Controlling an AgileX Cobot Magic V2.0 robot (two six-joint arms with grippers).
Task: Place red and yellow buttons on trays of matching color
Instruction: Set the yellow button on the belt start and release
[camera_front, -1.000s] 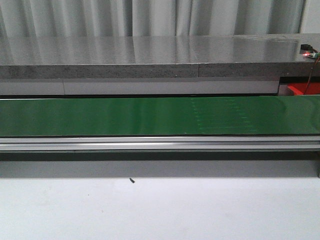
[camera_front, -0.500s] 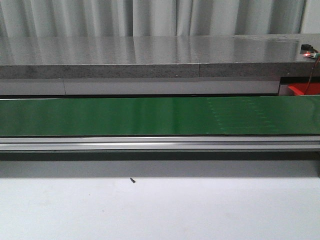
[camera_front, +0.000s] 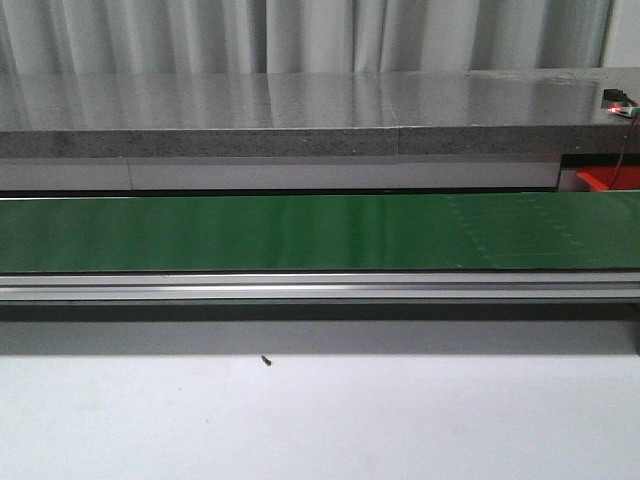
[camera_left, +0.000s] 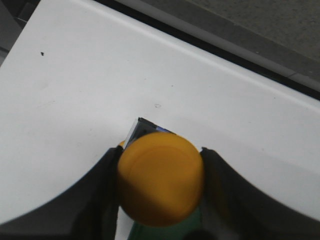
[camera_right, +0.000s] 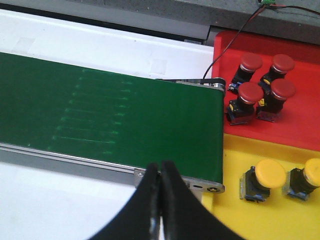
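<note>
Left gripper (camera_left: 161, 192) clamped on a yellow button (camera_left: 161, 184), one dark finger (camera_left: 102, 195) pressed to each side of the cap, held above the white table (camera_left: 90, 90); a small metal-and-black corner of the button body peeking out beyond the cap. Right gripper (camera_right: 161, 192) closed with nothing in it, fingertips meeting over the near rail of the green conveyor belt (camera_right: 110, 115). Just past the belt's end, a red tray (camera_right: 300, 125) carrying four red buttons (camera_right: 250, 95) clustered together, a black-and-red wire (camera_right: 235, 37) trailing over its far edge. Adjoining it on the nearer side, a yellow tray (camera_right: 235, 200) with two yellow buttons (camera_right: 262, 180) side by side, the second cut by the frame edge. In the front view, belt bare along its whole length, grey counter (camera_front: 300, 110) and curtain behind, a corner of the red tray at far right, a tiny dark speck (camera_front: 266, 360) on the table in the foreground. Neither arm visible there.
</note>
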